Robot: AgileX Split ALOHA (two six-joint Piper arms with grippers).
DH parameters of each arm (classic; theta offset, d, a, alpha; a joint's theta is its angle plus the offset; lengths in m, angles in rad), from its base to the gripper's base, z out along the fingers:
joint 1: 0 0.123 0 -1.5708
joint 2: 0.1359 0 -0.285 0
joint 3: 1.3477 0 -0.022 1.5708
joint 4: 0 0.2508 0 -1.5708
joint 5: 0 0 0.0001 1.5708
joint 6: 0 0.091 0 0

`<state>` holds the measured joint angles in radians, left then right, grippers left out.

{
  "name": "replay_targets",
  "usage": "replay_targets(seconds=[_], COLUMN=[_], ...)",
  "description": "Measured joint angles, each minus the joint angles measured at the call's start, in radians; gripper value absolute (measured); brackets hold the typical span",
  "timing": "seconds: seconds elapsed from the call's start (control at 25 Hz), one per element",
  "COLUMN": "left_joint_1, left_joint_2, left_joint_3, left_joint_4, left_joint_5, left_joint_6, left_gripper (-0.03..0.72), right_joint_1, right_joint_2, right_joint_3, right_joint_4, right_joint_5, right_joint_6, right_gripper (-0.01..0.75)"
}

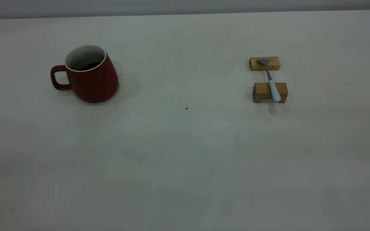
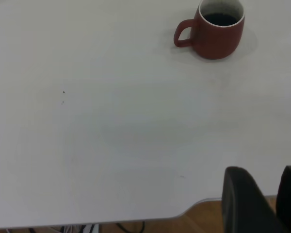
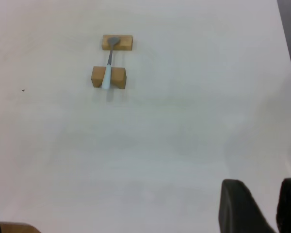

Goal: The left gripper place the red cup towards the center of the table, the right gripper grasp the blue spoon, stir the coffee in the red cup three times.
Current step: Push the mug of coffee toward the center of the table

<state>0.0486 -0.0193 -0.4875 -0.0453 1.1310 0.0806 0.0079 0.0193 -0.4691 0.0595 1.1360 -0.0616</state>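
From where I stand, the red cup (image 1: 87, 75) waits at 9 o'clock on the desk (image 1: 185, 154), the blue spoon (image 1: 271, 81) bridges 2 wooden blocks (image 1: 270, 92) at 3 o'clock for easy pinching, while both grippers' fingers look parted, holding nothing.

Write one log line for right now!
red cup: left, untouched | blue spoon: on wooden blocks | left gripper, right gripper: away, empty

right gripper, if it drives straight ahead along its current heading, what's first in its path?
Likely bare table first. The right gripper sits far back from the blue spoon, which lies across two wooden blocks off to one side of its line, not dead ahead. Depth is unclear.
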Motion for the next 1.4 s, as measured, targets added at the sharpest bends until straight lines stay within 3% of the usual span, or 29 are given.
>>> replay_targets(seconds=[1.16,1.4], left_joint_1=[0.0,-0.022], left_joint_2=[0.004,0.15], left_joint_3=[0.0,-0.047], left_joint_4=[-0.007,-0.007], left_joint_5=[0.003,0.02], left_joint_6=[-0.046,-0.06], left_gripper=[0.243,0.243], right_joint_1=[0.0,0.0], right_joint_2=[0.0,0.0], right_joint_3=[0.0,0.0], right_joint_4=[0.0,0.0], right_joint_5=[0.0,0.0], right_joint_6=[0.0,0.0], right_gripper=[0.237,0.237])
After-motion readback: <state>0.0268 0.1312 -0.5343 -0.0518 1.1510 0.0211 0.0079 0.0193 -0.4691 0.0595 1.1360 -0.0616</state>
